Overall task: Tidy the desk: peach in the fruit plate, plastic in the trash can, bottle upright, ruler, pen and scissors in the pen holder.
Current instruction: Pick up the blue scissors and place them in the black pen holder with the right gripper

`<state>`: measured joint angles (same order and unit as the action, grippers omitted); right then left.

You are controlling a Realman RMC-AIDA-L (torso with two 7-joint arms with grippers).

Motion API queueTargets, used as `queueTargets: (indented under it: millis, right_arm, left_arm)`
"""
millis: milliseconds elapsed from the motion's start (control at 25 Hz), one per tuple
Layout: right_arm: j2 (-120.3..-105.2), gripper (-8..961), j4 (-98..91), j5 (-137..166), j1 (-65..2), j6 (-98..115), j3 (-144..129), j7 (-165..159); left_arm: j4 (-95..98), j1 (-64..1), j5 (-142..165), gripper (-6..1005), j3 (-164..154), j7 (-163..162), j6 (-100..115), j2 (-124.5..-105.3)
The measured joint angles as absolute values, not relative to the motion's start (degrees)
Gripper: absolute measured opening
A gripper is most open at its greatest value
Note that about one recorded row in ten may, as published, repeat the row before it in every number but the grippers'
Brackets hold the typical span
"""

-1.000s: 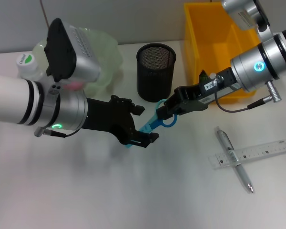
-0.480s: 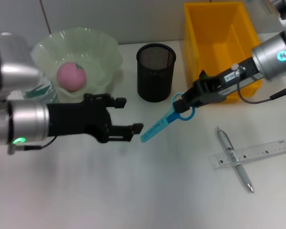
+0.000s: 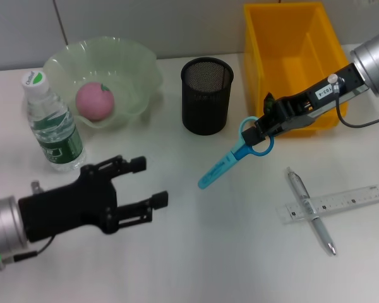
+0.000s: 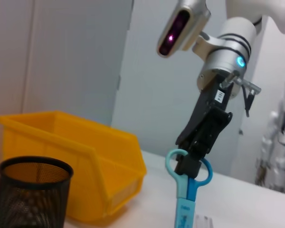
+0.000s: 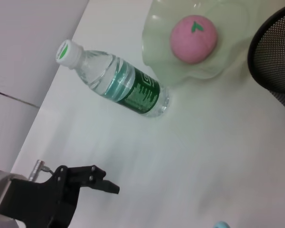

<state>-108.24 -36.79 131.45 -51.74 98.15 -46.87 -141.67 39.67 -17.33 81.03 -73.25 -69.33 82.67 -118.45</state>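
My right gripper (image 3: 259,129) is shut on the ring handles of the blue scissors (image 3: 222,165), which hang tilted with the tip pointing down toward the table, just right of the black mesh pen holder (image 3: 206,95). The left wrist view shows the scissors (image 4: 187,202) dangling from the right gripper (image 4: 197,156). My left gripper (image 3: 148,183) is open and holds nothing, raised over the table at the front left. The pink peach (image 3: 94,100) lies in the green fruit plate (image 3: 145,69). The bottle (image 3: 50,123) stands upright. Pen (image 3: 311,211) and ruler (image 3: 347,202) lie crossed at the right. The bottle is plastic.
A yellow bin (image 3: 290,63) stands at the back right, behind my right arm. The right wrist view shows the bottle (image 5: 118,83), the peach (image 5: 194,32), the plate (image 5: 156,57) and my left gripper (image 5: 107,179) farther off.
My left gripper drew back from the scissors' blade end to the front left. My right gripper carried the scissors to the right, by their handles.
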Motion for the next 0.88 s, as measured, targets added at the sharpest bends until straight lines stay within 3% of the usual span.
queueTargets:
  millis: [600, 880]
  right_arm:
    - [-107.41, 158, -39.36, 134.14, -54.48, 98.68, -46.77, -141.95]
    - [-106.63, 168, -40.47, 138.89, -59.56, 98.89, -46.45, -143.60]
  left_arm:
    - [28.47, -17.41, 77.61, 809, -72.55, -53.93, 84.58, -118.37]
    - [25.80, -17.84, 77.40, 809, -72.01, -50.59, 83.81, -118.55]
